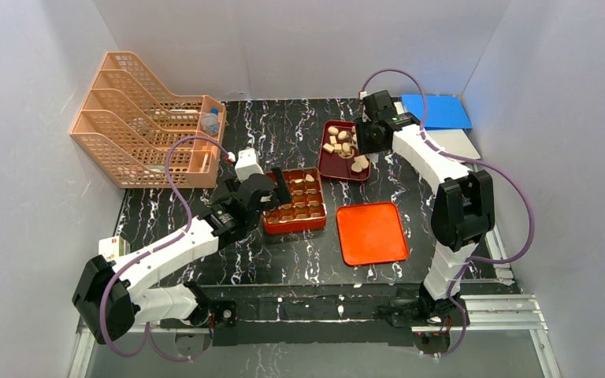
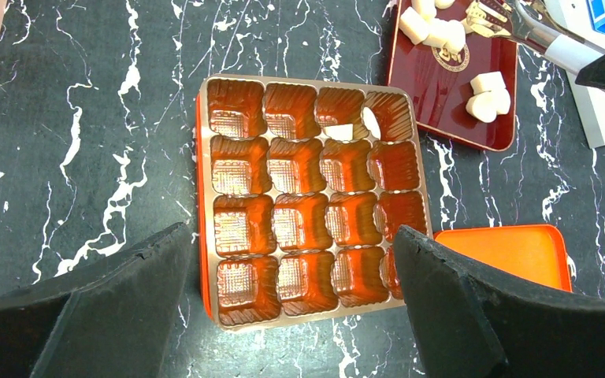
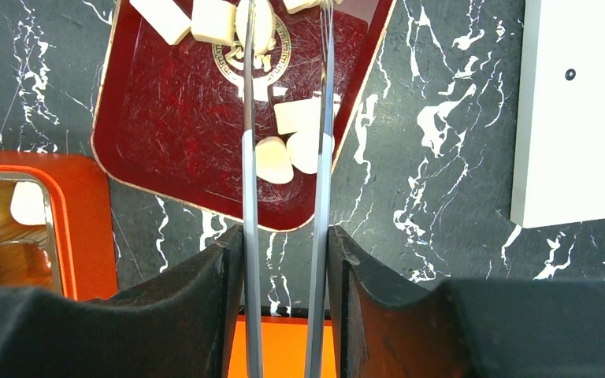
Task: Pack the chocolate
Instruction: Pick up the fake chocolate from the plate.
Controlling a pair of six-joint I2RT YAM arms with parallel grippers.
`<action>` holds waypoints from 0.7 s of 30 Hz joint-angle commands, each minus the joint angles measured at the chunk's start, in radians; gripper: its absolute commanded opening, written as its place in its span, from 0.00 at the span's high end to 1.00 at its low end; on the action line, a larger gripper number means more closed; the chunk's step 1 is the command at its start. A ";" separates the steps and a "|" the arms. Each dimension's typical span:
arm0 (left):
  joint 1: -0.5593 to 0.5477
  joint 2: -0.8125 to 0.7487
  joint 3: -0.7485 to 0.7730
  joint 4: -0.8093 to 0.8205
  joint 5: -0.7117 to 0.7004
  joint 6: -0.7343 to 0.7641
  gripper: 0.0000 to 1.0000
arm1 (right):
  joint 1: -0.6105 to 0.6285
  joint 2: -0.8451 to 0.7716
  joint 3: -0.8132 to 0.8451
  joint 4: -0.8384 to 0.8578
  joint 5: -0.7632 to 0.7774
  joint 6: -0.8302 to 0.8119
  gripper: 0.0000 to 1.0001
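Observation:
Several pale chocolate pieces lie in the dark red tray; the right wrist view shows them on its scratched floor. My right gripper holds metal tongs, whose spread tips reach over the pieces at the tray's far end. The orange-red compartmented box holds two chocolates in its far row. My left gripper hangs open above the box's left edge, holding nothing.
An orange lid lies right of the box. A peach file rack stands at the back left. A blue sheet and a white board sit at the back right, beside the tray.

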 commanded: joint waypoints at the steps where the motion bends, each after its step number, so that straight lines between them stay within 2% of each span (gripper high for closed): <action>1: 0.007 -0.025 0.021 -0.011 -0.026 0.001 0.02 | -0.001 0.004 0.047 0.012 0.005 -0.017 0.52; 16: 0.014 -0.016 0.016 -0.002 -0.023 0.007 0.02 | -0.014 0.080 0.092 0.018 0.006 -0.033 0.52; 19: 0.018 -0.016 0.014 -0.002 -0.021 0.009 0.02 | -0.014 0.092 0.099 0.016 0.003 -0.034 0.55; 21: 0.022 -0.017 0.010 0.000 -0.020 0.009 0.02 | -0.014 0.092 0.095 0.018 0.000 -0.033 0.61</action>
